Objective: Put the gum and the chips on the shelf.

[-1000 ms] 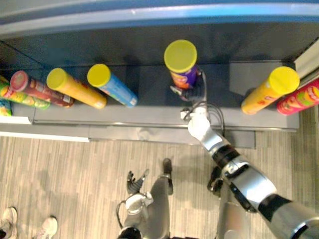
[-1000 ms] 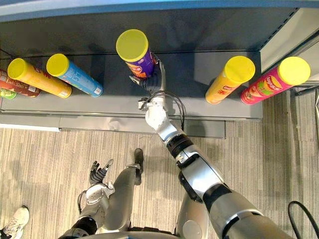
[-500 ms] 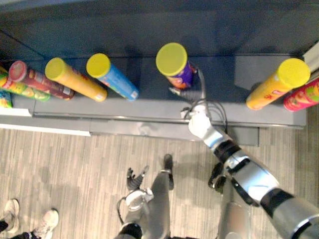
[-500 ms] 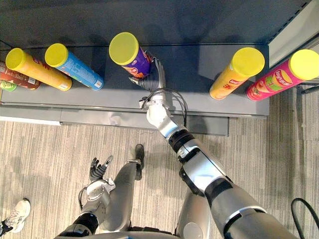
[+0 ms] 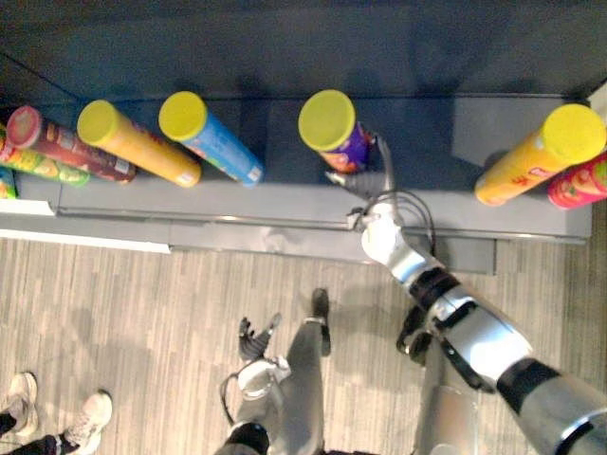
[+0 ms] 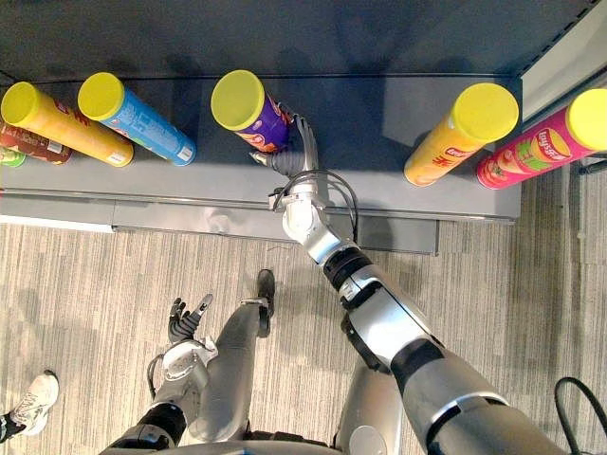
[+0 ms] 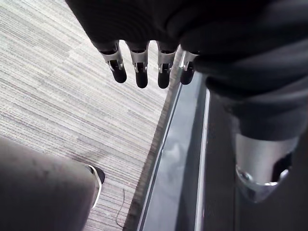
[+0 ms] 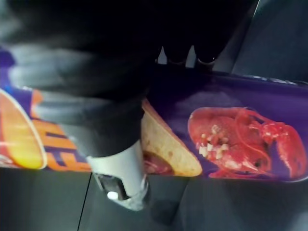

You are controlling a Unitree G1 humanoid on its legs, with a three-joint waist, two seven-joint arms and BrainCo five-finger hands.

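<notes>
Purple chips can [image 6: 252, 112] stands on the shelf [image 6: 379, 142], held by the right robot hand [image 6: 292, 161].
The hand's grip closes round the can's lower side. The left robot hand [image 6: 185, 322] hangs loose-fingered over the floor [image 6: 95, 284]. The tube looks light, stiff, smooth and tall enough to tip, so a mid-body hold would suit it.

A shelf [image 5: 285, 204] spans the back, with floor [image 5: 142, 313] before it. On the shelf are left cans [image 5: 137, 152], a middle can [image 5: 332, 128] and right cans [image 5: 536, 161]. The right robot hand [image 6: 294, 156] clasps the middle can from its right. The left robot hand [image 5: 254, 339] hangs over the floor.
</notes>
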